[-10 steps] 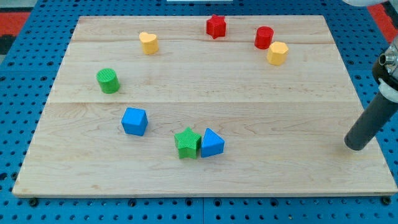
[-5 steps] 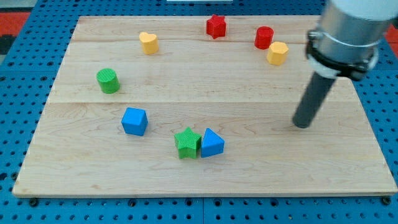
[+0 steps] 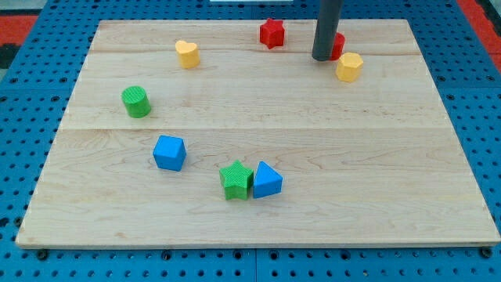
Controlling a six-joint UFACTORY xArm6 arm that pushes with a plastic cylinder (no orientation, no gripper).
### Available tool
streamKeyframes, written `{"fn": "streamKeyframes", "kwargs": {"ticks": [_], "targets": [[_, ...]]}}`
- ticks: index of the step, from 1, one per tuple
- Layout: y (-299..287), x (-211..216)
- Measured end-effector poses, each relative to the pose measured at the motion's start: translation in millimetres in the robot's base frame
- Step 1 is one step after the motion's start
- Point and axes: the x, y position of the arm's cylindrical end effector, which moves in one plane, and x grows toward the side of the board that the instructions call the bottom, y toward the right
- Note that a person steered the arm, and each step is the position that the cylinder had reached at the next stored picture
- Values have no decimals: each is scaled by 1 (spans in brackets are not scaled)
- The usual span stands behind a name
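Note:
My tip (image 3: 322,57) rests on the wooden board (image 3: 258,219) near the view's top, right against the left side of the red cylinder (image 3: 337,45), which the rod partly hides. A yellow hexagonal block (image 3: 349,66) lies just to the right and below the tip. A red star (image 3: 272,33) sits to its left. Further left is a yellow heart-shaped block (image 3: 186,53). A green cylinder (image 3: 136,102) stands at the left. Lower down are a blue cube (image 3: 169,152), a green star (image 3: 236,180) and a blue triangular block (image 3: 267,180), the last two touching.
The board lies on a blue pegboard surface (image 3: 31,141) that surrounds it on all sides. A red patch (image 3: 19,19) shows at the view's top left corner.
The rod has swept from the board's right edge up and to the left, ending beside the red cylinder. No block has visibly moved.

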Motion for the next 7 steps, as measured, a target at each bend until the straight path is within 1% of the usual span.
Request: {"fn": "streamKeyframes", "kwargs": {"ticks": [2,3,4,5,6,7], "targets": [[-22,-54],[-93,-45],[-114,-19],[-162,-29],[-104,-30],[-102,-41]]}}
